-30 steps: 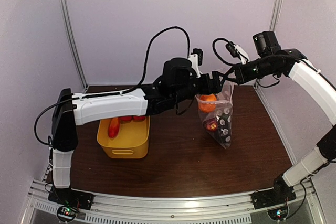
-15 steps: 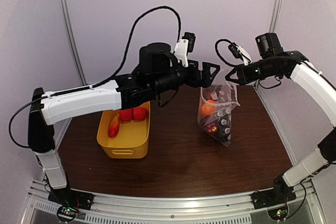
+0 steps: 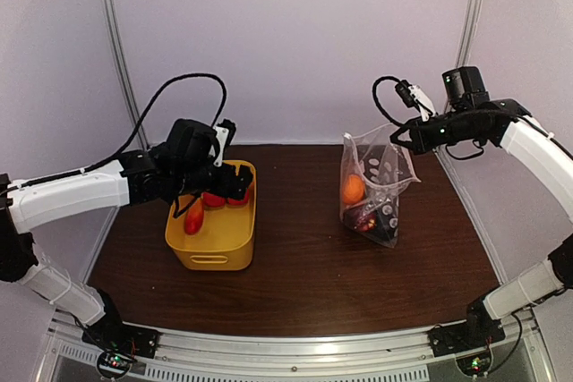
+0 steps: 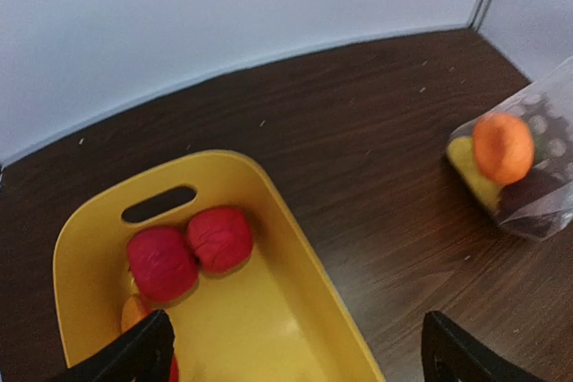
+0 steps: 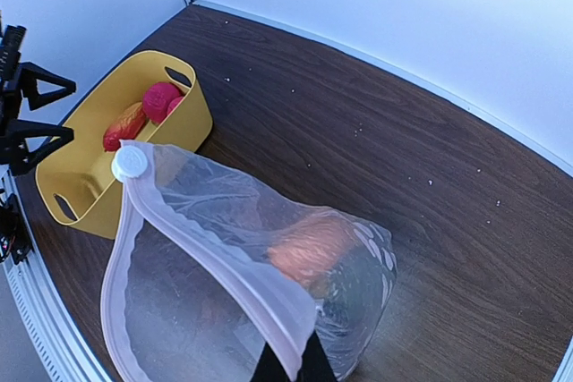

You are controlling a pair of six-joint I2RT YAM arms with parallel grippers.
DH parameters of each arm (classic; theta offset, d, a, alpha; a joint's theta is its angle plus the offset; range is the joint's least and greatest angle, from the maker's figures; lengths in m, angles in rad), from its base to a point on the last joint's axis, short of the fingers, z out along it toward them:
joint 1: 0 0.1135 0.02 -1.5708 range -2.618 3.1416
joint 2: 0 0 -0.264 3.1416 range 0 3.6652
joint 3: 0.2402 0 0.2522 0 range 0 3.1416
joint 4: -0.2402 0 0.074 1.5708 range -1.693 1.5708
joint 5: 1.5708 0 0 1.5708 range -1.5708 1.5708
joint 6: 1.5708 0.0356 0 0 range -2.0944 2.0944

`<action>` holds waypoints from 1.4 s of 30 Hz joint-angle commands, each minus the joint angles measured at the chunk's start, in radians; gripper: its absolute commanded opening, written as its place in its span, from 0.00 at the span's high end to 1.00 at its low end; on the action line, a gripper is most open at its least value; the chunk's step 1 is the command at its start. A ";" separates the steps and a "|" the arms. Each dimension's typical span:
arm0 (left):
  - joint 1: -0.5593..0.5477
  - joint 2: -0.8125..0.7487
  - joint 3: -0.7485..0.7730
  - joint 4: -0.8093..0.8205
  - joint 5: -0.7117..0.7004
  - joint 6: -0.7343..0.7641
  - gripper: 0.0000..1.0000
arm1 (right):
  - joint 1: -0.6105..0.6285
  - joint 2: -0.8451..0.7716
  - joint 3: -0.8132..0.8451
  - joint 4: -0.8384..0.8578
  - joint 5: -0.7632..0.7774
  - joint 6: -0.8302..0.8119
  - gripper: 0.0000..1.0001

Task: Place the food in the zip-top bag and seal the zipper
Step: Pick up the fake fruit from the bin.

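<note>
Two red toy fruits [image 4: 219,237] lie in the yellow basket [image 4: 269,310], just below the left jaws, which are spread wide and empty. Well apart, the right jaws pinch the rim of the zip-top bag [image 3: 376,176].

Top view high, looking down, wrist views nearer, oblique (all share yellow basket [image 3: 210,252])

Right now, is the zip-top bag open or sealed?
Open. The zip-top bag's zipper strips gape apart in a wide loop in the right wrist view, with the right hand pinching one edge.
</note>
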 commanded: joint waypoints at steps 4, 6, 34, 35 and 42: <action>0.125 0.068 -0.016 -0.337 -0.098 -0.149 0.06 | -0.008 -0.025 -0.013 0.035 0.016 -0.014 1.00; 0.135 0.120 0.014 -0.397 -0.128 -0.177 0.06 | -0.010 -0.030 -0.023 0.040 0.018 -0.015 1.00; 0.218 0.551 0.109 -0.415 -0.272 -0.231 0.26 | -0.013 -0.073 -0.077 0.060 0.001 -0.013 1.00; 0.218 0.554 0.104 -0.409 -0.273 -0.229 0.27 | -0.013 -0.075 -0.080 0.062 0.002 -0.012 1.00; 0.219 0.569 0.115 -0.390 -0.243 -0.213 0.48 | -0.015 -0.074 -0.085 0.066 0.003 -0.013 1.00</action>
